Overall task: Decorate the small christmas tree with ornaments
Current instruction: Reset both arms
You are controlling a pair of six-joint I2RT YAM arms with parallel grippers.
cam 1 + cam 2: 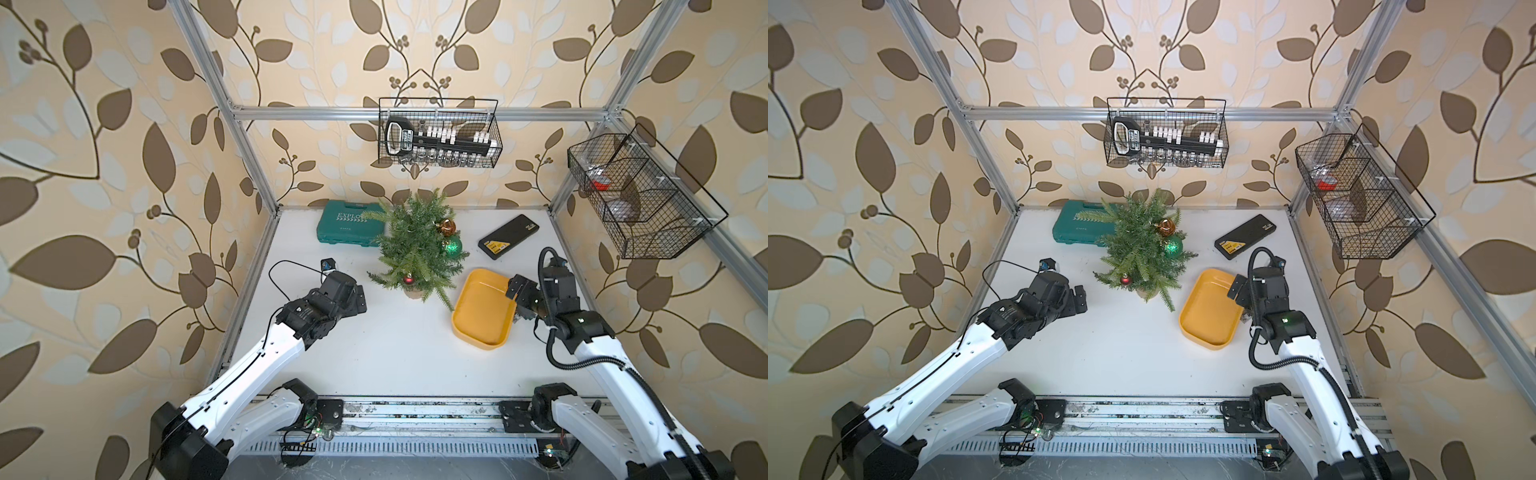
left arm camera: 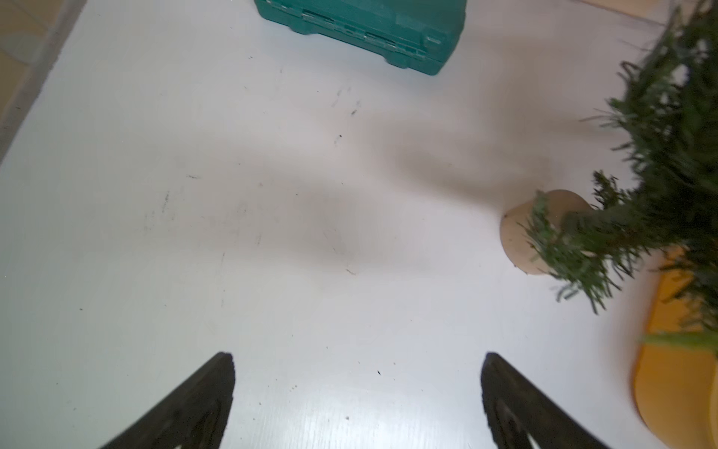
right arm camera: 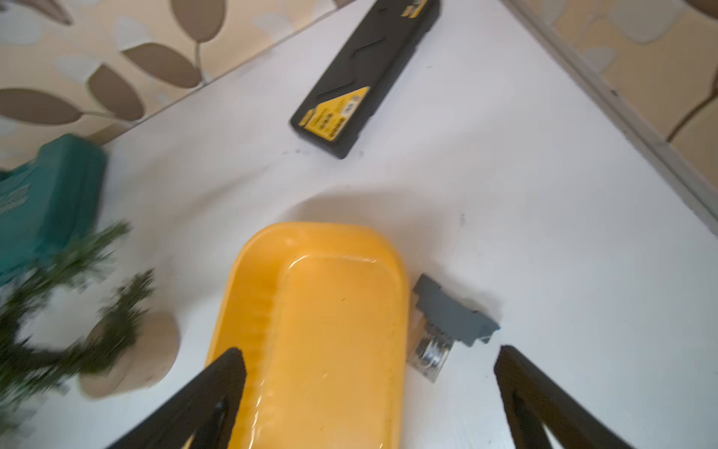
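Observation:
The small christmas tree [image 1: 415, 245] stands at the back middle of the table on its beige pot [image 2: 516, 233]. All three ornaments hang on it. The amber-gold one [image 1: 447, 227] is high on the right, with the glittery green one [image 1: 452, 245] just below it. The small red one [image 1: 409, 279] hangs low at the front. My left gripper [image 1: 360, 297] hovers to the left of the tree, open and empty, over bare table in the left wrist view [image 2: 357, 357]. My right gripper [image 1: 513, 291] is open and empty above the right edge of the yellow tray [image 1: 478, 320].
A green tool case [image 1: 351, 226] lies behind the tree on the left, and a black case [image 1: 508, 236] lies at the back right. A small grey clip part [image 3: 450, 315] sits beside the tray. Wire baskets hang on the back wall [image 1: 438, 133] and the right wall [image 1: 636, 199].

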